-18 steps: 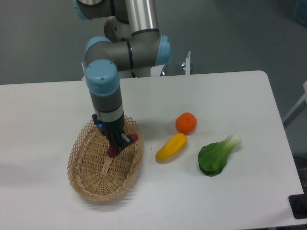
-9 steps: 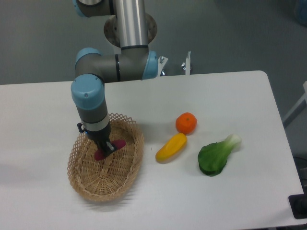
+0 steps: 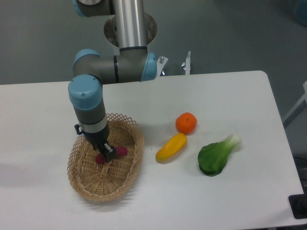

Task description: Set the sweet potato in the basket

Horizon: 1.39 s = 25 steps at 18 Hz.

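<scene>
The magenta sweet potato [image 3: 120, 151] pokes out on both sides of my gripper [image 3: 107, 153], low inside the tan wicker basket [image 3: 82, 183] at the left of the table. My gripper points down into the basket and is shut on the sweet potato, whose middle is hidden behind the fingers. Whether the tuber touches the basket floor I cannot tell.
To the right of the basket lie a yellow elongated vegetable [image 3: 171, 147], a round orange fruit [image 3: 186, 123] and a green leafy bok choy [image 3: 217, 155]. The arm's base stands at the back edge of the white table [image 3: 230, 96].
The gripper carried the sweet potato leftward and lower, from the basket's right rim into the basket's middle. The other vegetables stayed put.
</scene>
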Available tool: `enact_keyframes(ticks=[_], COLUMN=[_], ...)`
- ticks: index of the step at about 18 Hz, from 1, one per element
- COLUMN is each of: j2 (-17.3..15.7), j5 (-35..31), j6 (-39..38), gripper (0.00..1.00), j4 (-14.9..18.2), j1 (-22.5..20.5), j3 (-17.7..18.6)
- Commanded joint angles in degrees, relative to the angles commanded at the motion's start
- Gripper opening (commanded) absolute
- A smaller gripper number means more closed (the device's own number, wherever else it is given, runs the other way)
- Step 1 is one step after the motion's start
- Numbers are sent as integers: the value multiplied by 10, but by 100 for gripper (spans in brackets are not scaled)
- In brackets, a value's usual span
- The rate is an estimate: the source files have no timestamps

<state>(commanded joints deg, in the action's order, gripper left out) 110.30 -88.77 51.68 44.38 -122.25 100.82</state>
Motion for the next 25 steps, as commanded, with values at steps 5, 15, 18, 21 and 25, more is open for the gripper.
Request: enact_keyframes(ticks=[5, 15, 18, 21, 25], j2=[0, -30, -40, -45, -56], j5=[2, -6, -6, -6, -5], j6=[-40, 65, 145, 256, 309], gripper=[100, 100, 100, 100, 100], j4=[3, 93, 118, 143, 161], j1=[-45, -172, -205, -235, -258], j3=[-60, -140, -145, -147, -147])
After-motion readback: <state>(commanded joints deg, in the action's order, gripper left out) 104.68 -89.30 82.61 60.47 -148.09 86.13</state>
